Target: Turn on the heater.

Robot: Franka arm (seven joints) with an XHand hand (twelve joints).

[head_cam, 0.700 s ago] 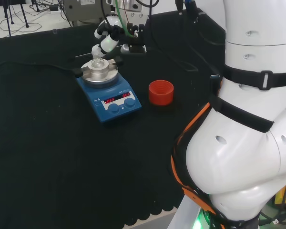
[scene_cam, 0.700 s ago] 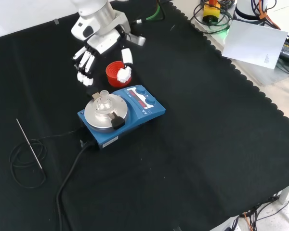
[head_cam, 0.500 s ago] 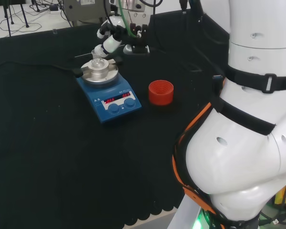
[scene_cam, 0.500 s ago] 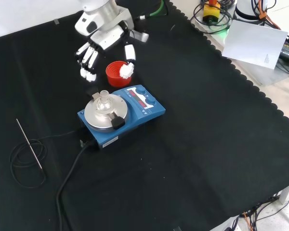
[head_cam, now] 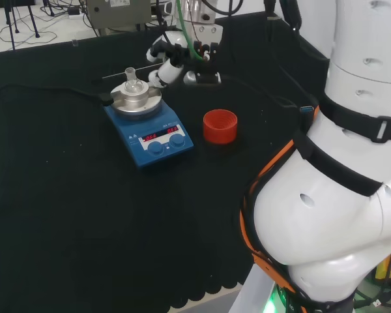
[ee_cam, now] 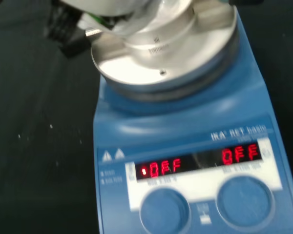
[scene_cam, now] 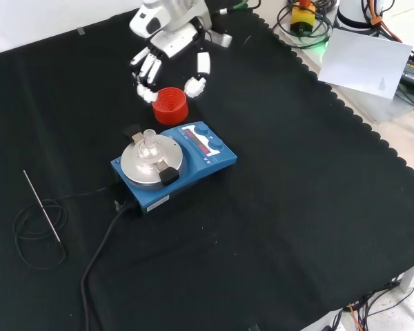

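Observation:
The heater is a blue hotplate with a round metal top, two red lit displays and two blue knobs on its front panel. It stands mid-cloth, and the wrist view looks onto its panel. A small clear flask stands on the metal top. The hand hangs open with relaxed fingers over the red ribbed ring, apart from the heater. In the head view the hand is behind and to the right of the plate.
The red ribbed ring sits right of the heater in the head view. A thin metal rod with a coiled cable lies at the front view's left. The heater's power cable trails toward the near edge.
The hand has drawn away from the flask and plate: rightward in the head view, upward in the front view, to above the red ring. Heater and flask have not moved.

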